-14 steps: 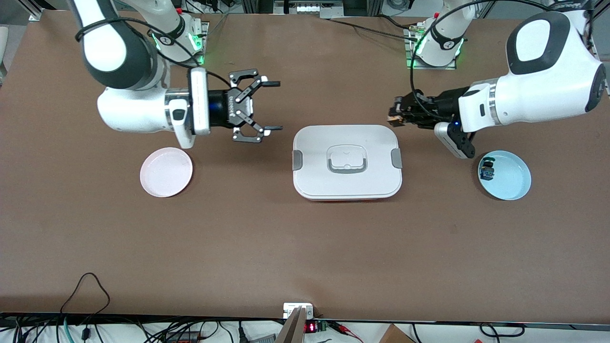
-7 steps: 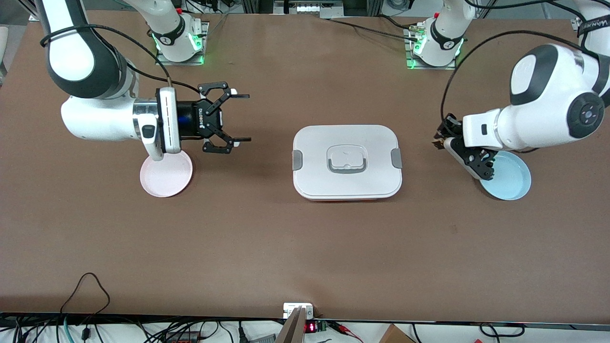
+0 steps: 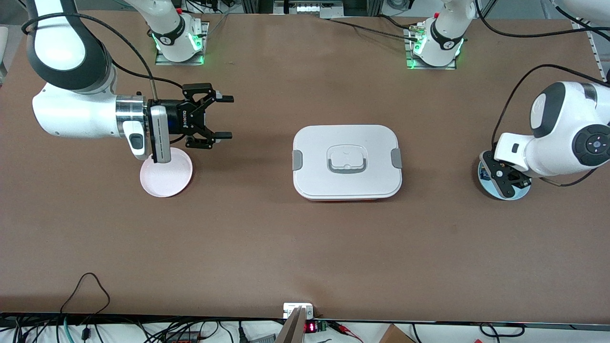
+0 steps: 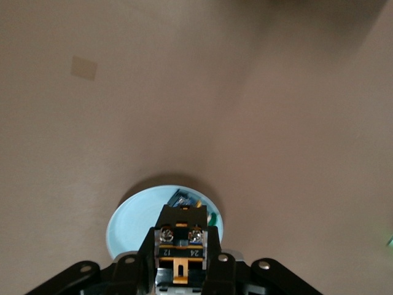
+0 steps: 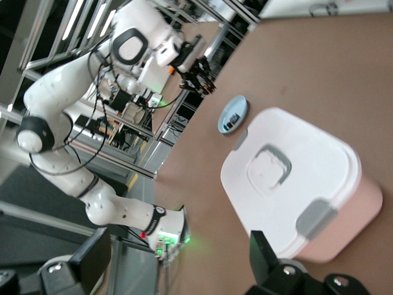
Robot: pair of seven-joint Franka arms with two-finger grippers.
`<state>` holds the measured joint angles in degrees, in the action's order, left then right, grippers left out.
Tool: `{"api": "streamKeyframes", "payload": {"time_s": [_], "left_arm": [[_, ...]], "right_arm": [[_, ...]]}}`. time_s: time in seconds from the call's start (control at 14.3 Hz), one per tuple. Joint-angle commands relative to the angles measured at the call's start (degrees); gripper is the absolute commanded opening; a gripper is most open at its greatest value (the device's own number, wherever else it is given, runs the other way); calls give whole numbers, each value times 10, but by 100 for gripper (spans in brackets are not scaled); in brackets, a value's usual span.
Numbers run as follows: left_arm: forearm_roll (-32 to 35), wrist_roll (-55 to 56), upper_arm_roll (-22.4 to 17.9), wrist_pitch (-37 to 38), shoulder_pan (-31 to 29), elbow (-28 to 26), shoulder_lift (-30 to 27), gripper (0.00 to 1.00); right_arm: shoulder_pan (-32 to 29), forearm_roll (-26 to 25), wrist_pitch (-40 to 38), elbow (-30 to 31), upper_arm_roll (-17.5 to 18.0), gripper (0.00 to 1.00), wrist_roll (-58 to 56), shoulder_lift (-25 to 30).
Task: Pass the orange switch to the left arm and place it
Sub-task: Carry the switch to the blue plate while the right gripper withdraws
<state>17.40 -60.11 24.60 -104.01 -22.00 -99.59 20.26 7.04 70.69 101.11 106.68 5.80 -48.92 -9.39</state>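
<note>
1. Your left gripper (image 4: 181, 265) hangs over the blue plate (image 4: 132, 218), toward the left arm's end of the table from the box (image 3: 314, 143). Its fingers are closed tight on the orange switch (image 4: 180, 236), which sits upright between them, clear of the plate.
2. Your right gripper (image 3: 224, 117) is on the right arm's side of the box, well apart from it. It points level toward the box, with its fingers spread wide and nothing in them.
3. The step in hand looks like setting the switch down on the blue plate.
4. Keep the grip firm, since the switch is small and may twist.
5. The blue plate holds a small dark component (image 4: 184, 200) with blue and green parts.
6. The pink plate (image 3: 167, 183), under the right wrist, is empty.
7. The box is shut, so its contents are hidden.
</note>
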Motion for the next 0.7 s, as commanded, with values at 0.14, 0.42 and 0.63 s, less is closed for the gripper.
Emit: {"api": "streamKeyframes", "payload": {"time_s": [0.14,0.42,0.63], "left_arm": [[63,-130,6,-47,-55,9,67,17],[133,-248,6,-128,-107,9,135,18],[137,-282,6,-162,-132,-22,139,18]], "right_arm": [[-4,-71,-7,0,2,100,250,10],[-1,-207,-14,0,2,100,376,11],[-3,-379,-23,-1,2,100,453,10]]}}
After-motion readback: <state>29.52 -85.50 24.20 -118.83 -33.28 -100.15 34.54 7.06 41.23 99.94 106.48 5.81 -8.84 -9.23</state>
